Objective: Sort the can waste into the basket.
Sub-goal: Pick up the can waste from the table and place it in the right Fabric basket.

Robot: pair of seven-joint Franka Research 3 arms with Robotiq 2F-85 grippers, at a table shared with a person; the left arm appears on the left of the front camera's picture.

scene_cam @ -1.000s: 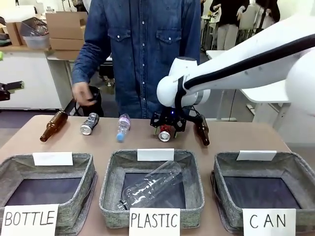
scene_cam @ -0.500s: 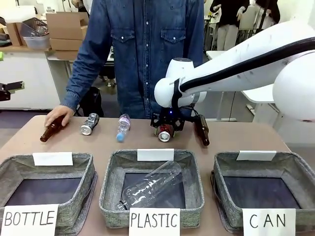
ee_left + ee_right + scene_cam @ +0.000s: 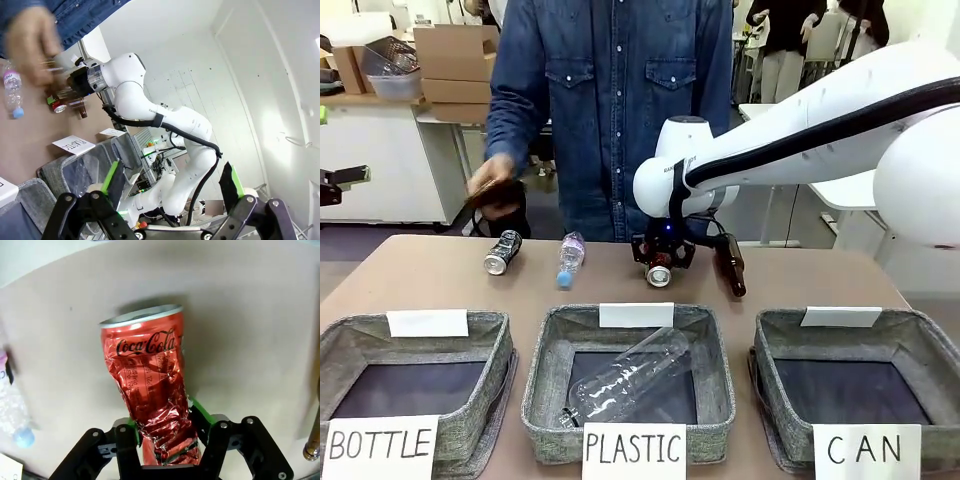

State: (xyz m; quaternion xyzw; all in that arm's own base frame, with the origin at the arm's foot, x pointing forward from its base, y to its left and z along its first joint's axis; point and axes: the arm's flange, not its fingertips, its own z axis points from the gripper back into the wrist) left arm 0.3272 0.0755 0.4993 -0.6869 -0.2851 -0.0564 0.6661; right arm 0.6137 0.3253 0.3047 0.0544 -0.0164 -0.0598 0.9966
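Looking across the surface (image 3: 820,285), my right hand (image 3: 660,268) clamps the red can (image 3: 658,274), well apart from the CAN basket (image 3: 790,325). At my wrist, pads (image 3: 199,410) pinch its crumpled end, so it could slip or tilt mid-carry.

Right arm (image 3: 820,115): white rounded shells, a black band running along its length, a blue light at the wrist. Right gripper (image 3: 165,429): black body, green pads (image 3: 201,412), pale screws at the knuckles. Left gripper (image 3: 172,182): black links, green pads likewise. Person (image 3: 610,100): blue denim shirt, two buttoned chest pockets, long sleeves.
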